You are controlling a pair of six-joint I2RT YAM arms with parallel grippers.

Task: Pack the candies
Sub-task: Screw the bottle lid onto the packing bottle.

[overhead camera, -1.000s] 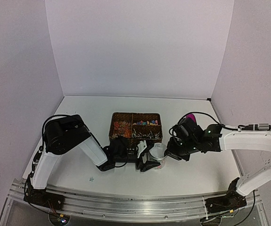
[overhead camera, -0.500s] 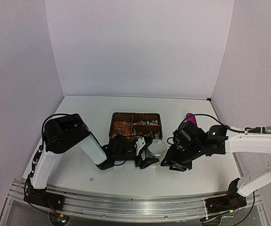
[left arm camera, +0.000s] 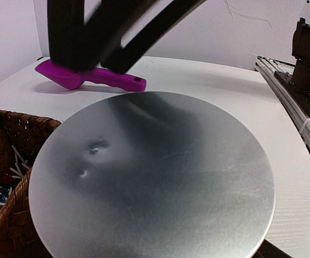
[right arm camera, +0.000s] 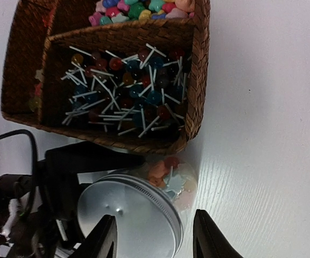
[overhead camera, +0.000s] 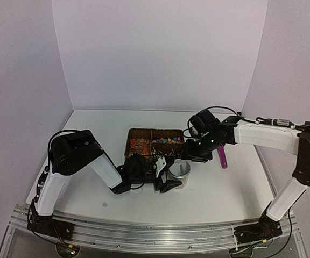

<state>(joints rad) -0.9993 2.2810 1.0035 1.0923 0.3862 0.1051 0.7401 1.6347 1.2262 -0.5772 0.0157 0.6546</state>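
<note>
Candies (right arm camera: pixel 168 180) inside the clear jar (overhead camera: pixel 180 173), pink, orange and pale pieces showing through the glass just under the rim. Right pincer (right arm camera: pixel 155 215) directly above, fingers parted, holding nothing, clear of the silver lid (left arm camera: pixel 152 177) beneath. Left pincer (overhead camera: pixel 167 177) low over the table (overhead camera: pixel 101 129), spread wide and clamped round that jar, steadying it. Lid on top and looking seated; no telling whether fully tightened. Magenta scoop (overhead camera: pixel 221 157) lying flat on the table, well apart on the right side. Beyond, the wicker basket (right arm camera: pixel 195 80): lollipops (right arm camera: pixel 125 86) in the compartment next to the jar, loose sweets (right arm camera: pixel 139 8) in the one behind it. Judged nearly finished: jar filled, capped, tool set aside. At most a last check of the lid to come.
</note>
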